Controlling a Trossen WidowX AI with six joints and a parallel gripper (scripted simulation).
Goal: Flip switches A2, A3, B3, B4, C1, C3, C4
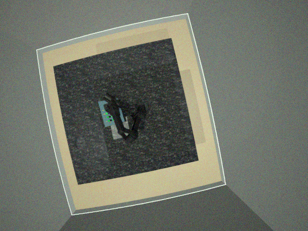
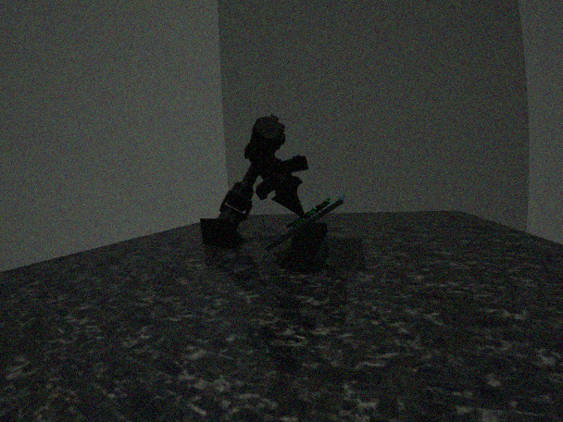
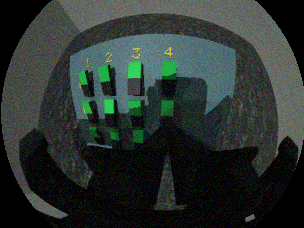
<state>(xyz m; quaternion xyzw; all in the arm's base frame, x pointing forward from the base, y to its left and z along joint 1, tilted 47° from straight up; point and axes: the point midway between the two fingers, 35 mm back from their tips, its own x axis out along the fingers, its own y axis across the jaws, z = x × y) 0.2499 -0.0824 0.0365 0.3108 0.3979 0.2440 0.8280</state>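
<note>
The blue panel (image 1: 102, 104) (image 2: 336, 204) (image 3: 215, 65) is tilted, its far edge raised. Its switches have a green half and a dark half; A1 (image 3: 83, 77), A2 (image 3: 104, 74), A3 (image 3: 135, 70) and A4 (image 3: 169, 69) form the far row. B3 (image 3: 135, 106) and B4 (image 3: 167, 108) lie nearer; C1 (image 3: 95, 133) and C3 (image 3: 138, 136) are in shadow. My gripper (image 2: 302, 215) (image 3: 167, 125) is shut and empty, its tips at or just above the panel in column 4, by the near end of B4. C4 is hidden behind the fingers. Which switch ends are raised is too dark to tell.
A dark block (image 2: 310, 241) supports the panel from below. A light grey patch (image 1: 117, 132) lies beside the panel in the top view. The arm covers part of the panel there, and its shadow covers the panel's near right part in the wrist view.
</note>
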